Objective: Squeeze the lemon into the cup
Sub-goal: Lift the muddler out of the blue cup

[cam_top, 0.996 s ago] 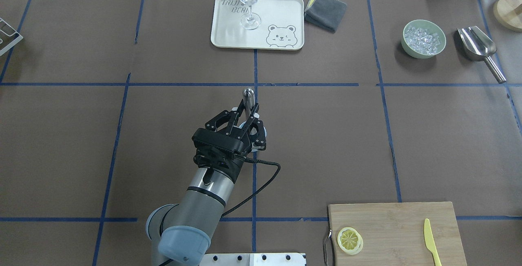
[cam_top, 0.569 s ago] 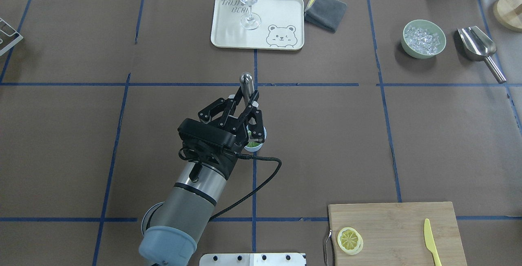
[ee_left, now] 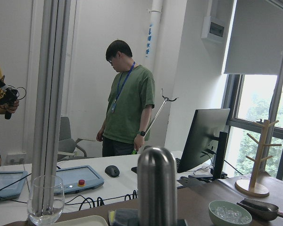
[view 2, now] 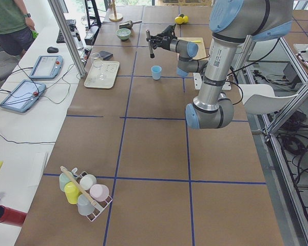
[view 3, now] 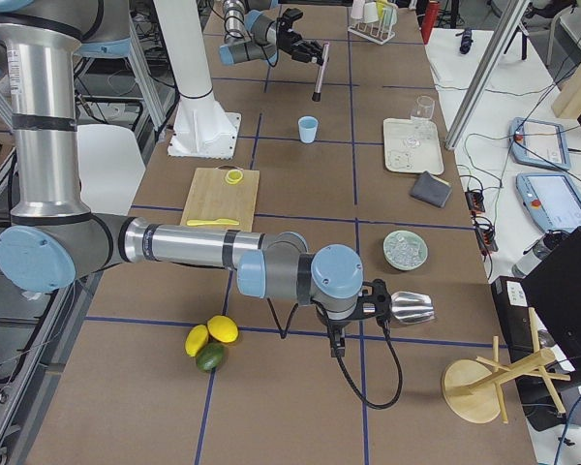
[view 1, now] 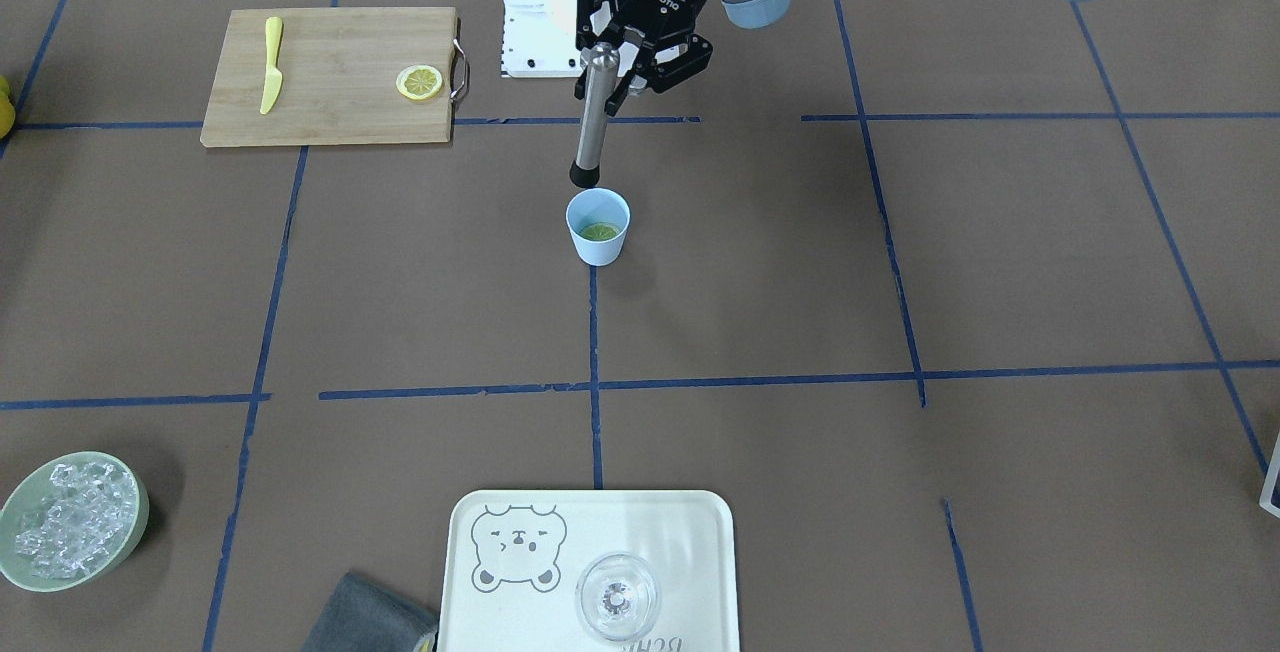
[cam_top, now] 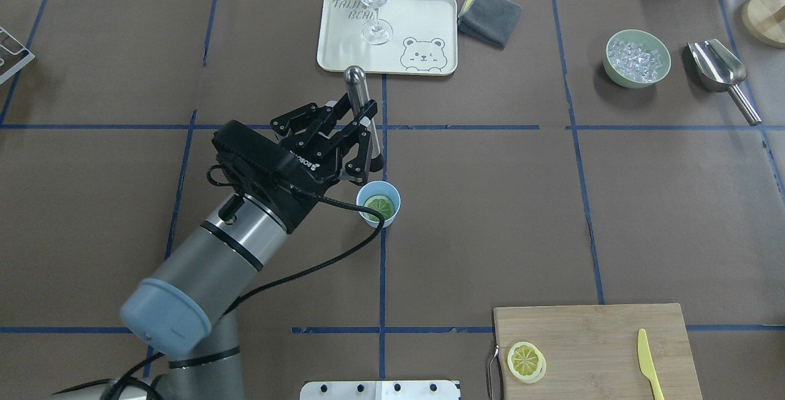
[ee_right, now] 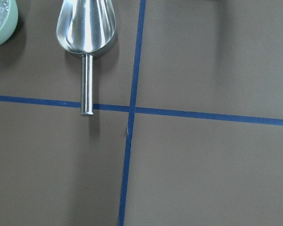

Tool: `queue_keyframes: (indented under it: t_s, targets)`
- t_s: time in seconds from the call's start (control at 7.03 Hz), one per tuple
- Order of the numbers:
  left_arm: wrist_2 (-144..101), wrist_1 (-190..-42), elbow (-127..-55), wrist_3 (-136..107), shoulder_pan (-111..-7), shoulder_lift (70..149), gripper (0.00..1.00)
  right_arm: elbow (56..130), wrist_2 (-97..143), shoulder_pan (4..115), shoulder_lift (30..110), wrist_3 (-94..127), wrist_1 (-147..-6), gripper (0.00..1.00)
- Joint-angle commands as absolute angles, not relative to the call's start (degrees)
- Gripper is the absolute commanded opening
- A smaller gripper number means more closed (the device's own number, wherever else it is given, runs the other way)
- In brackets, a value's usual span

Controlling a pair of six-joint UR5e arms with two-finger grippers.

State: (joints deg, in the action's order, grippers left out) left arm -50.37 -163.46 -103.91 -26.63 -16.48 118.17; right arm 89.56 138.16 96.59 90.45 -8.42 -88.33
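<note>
The light-blue cup (cam_top: 379, 203) stands at the table's middle, also in the front view (view 1: 598, 227). A round yellow-green lemon slice (cam_top: 380, 206) lies inside it. My left gripper (cam_top: 362, 123) is shut on a steel muddler (cam_top: 362, 111) with a black tip. It holds the muddler upright above the table, its tip just beyond the cup's rim and clear of it (view 1: 584, 172). My right gripper (view 3: 368, 302) hovers above the steel scoop (view 3: 412, 307); it is open.
A second lemon slice (cam_top: 526, 361) and a yellow knife (cam_top: 647, 363) lie on the wooden board (cam_top: 595, 332). A wine glass (cam_top: 374, 1) stands on the bear tray (cam_top: 429, 19). The ice bowl (cam_top: 636, 58), a grey cloth (cam_top: 489, 16) and whole lemons (view 3: 211, 334) are farther off.
My left gripper has lifted the muddler out of the cup. The lemon slice in the cup is now uncovered.
</note>
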Motion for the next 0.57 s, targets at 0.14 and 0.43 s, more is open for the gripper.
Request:
queue_keyframes:
  t_s: [0.14, 0.43]
  targets:
    - [-81.3, -163.0, -107.8, -26.8, -32.8, 107.4, 0.00, 89.6, 138.2, 96.6, 90.4, -8.4, -88.3, 1.00]
    - [-97.8, -158.6, -109.3, -26.7, -41.8, 97.4, 0.00, 89.6, 138.2, 96.6, 90.4, -8.4, -88.3, 1.00]
